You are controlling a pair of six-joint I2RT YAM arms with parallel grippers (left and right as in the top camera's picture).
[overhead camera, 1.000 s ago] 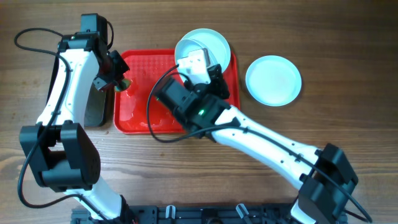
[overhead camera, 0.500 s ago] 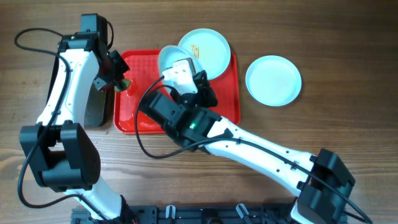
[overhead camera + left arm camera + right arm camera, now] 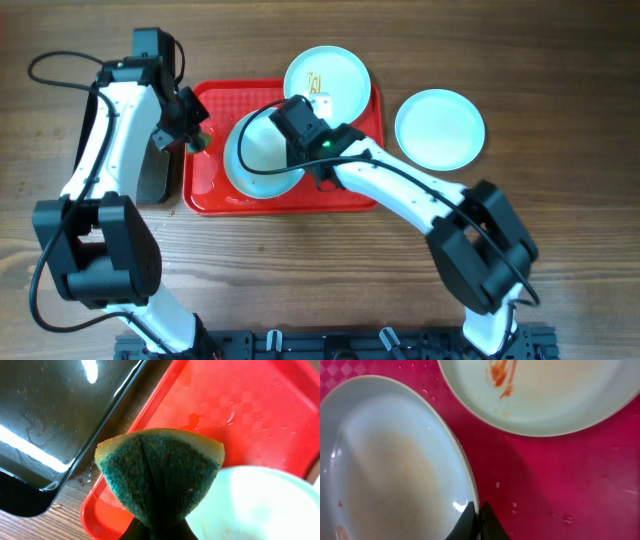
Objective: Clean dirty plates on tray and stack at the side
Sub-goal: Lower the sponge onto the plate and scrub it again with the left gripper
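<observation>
Plates, three, round, shallow, glazed pale mint-white. Held plate (image 3: 258,158): over the middle of the red tray (image 3: 210,195), its rim clamped in the closed tips of the right gripper (image 3: 476,522). A faint brownish film lies across its well, and whether it rests on the tray or hangs just off it cannot be told. Streaked plate (image 3: 327,75): far right corner of the tray, orange-brown sauce marks, close beside the held one but apart. Clean plate (image 3: 440,130): on the wooden table (image 3: 560,80), off the tray's right edge. Tray: rigid plastic, pebbled surface, rounded corners, beaded with water. Left gripper (image 3: 195,136): pinched shut on a sponge (image 3: 160,472), green scouring face over yellow foam, folded to a wedge, at the tray's left rim beside a black metal pan (image 3: 45,420). Hazards, as judged: the grip is a thin bite on a wet, slick rim, so scrubbing pressure may lever the plate loose or swing it into its streaked neighbour.
</observation>
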